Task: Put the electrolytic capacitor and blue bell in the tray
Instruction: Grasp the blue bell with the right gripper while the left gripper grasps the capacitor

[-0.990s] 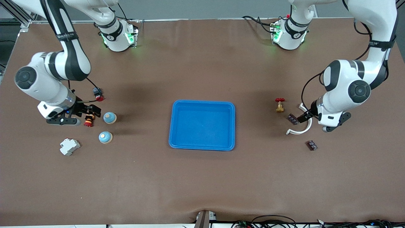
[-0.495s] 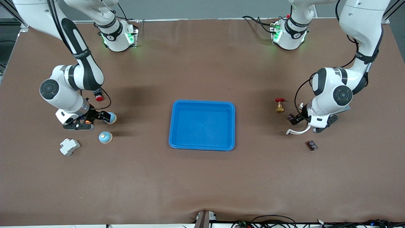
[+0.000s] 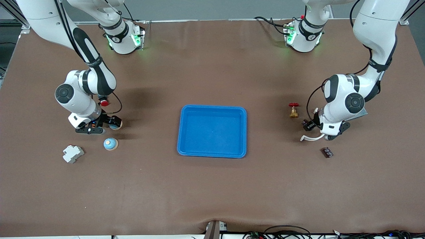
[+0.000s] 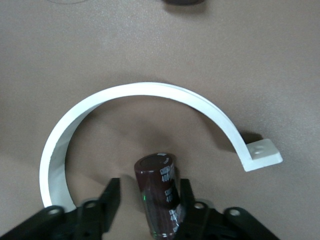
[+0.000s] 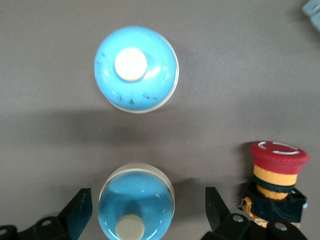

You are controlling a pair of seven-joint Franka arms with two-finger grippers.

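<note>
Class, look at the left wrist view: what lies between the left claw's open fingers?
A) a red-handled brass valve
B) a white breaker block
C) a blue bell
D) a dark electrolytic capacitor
D: the left claw straddles the dark electrolytic capacitor, which lies inside the white curved bracket.

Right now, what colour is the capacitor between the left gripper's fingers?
Dark brown with pale printed lettering, seen best in the left wrist view: the capacitor.

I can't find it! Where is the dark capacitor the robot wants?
The electrolytic capacitor lies on the table toward the left arm's end, inside the curve of the white C-shaped bracket, between the open fingers of the left gripper.
</note>
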